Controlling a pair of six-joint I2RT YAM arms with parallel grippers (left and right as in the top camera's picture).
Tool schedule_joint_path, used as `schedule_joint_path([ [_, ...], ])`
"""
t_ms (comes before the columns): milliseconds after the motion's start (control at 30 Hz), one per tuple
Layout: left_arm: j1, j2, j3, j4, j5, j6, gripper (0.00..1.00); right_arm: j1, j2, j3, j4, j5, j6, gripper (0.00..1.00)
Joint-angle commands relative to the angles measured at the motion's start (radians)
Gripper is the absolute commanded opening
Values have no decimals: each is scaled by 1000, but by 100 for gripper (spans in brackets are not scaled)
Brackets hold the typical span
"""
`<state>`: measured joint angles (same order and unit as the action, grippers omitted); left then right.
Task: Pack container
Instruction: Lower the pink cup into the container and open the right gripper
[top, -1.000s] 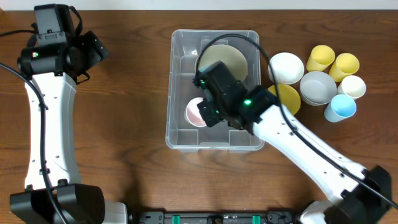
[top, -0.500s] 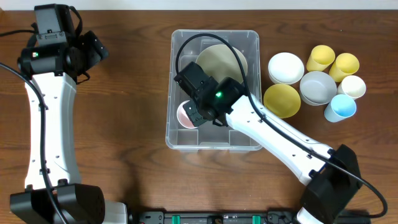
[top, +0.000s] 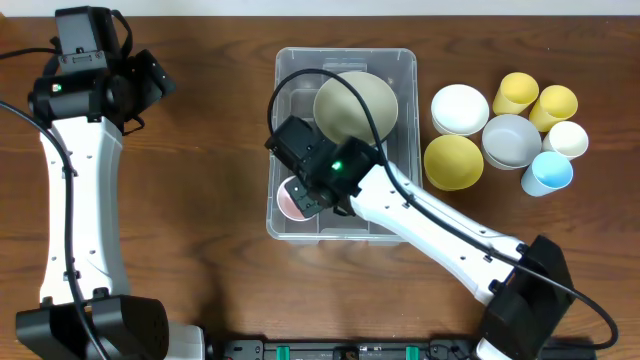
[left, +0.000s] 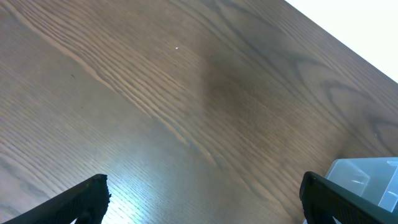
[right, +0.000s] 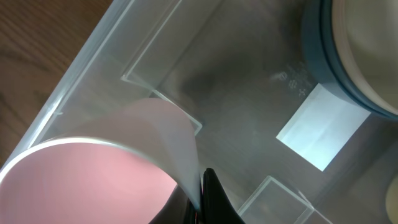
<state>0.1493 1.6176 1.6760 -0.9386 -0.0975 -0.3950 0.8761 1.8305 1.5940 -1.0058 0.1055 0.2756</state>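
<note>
While the right gripper (right: 202, 190) reaches down inside the container (top: 346, 52), its fingers are pressed together on the rim of a pink cup (right: 93, 180), one finger inside the wall and one outside. Seen from overhead, that gripper (top: 303, 188) and the pink cup (top: 293, 203) sit in the container's near-left corner, the cup's pink inside facing up. Whether the cup touches the floor cannot be told. A beige bowl (top: 356, 104) fills the container's far half. In the right wrist view its blue-grey edge (right: 348, 56) lies just past the white label (right: 323, 127) on the clear base (right: 249, 99).

The left gripper (left: 205, 193) hangs well left of the container over bare table (left: 155, 93), fingers (left: 87, 196) spread wide and holding nothing.

Right of the container stand a white bowl (top: 460, 108), a yellow bowl (top: 453, 162), a grey bowl (top: 511, 140), two yellow cups (top: 517, 93), a white cup (top: 567, 138) and a blue cup (top: 548, 172), clustered together.
</note>
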Motion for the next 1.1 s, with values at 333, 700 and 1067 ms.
schedule_joint_path([
  [333, 3, 10, 9, -3, -16, 2, 98, 9, 72, 21, -5, 24, 23, 1],
  [700, 3, 10, 9, -3, -16, 2, 98, 6, 135, 20, -35, 22, 23, 1],
  [1067, 3, 10, 9, -3, -16, 2, 98, 6, 135, 20, -35, 21, 23, 21],
])
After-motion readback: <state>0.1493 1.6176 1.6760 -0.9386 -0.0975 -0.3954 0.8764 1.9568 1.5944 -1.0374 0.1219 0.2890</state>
